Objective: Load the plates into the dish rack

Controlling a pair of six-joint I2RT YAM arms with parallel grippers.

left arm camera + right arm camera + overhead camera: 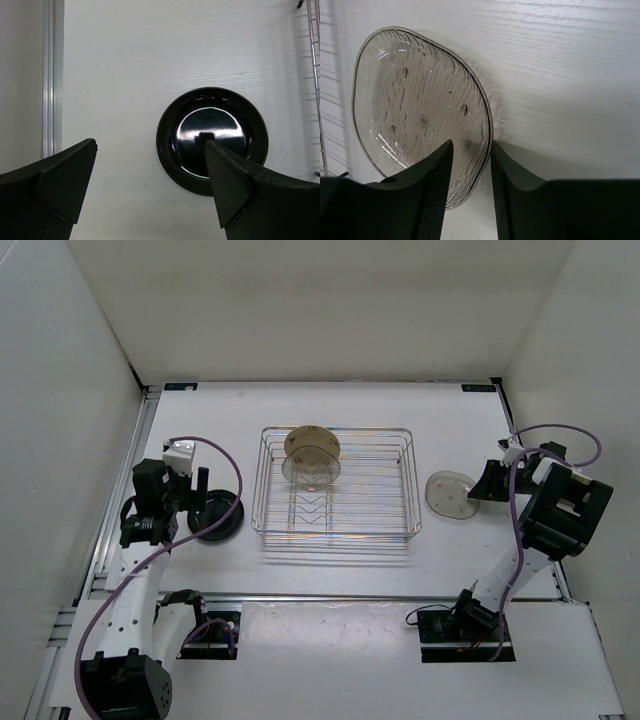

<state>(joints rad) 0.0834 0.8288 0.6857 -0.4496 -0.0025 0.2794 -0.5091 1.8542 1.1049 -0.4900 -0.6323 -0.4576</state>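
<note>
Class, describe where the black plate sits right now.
In the top view the black plate lies on the table, left of the dish rack, under the open left gripper.

Desk [350, 570]: white, matte, with a faint horizontal grain in the wrist views. Aluminium rail [118, 510] runs along the desk's left edge. Second rail [330, 598] runs across the near edge, with a white panel [330, 660] in front of it. Back wall [320, 310], left wall [50, 440] and right wall [590, 360] are plain white and close in the desk on three sides. A small black bracket sits at each back corner, left [181, 386] and right [478, 388].
</note>
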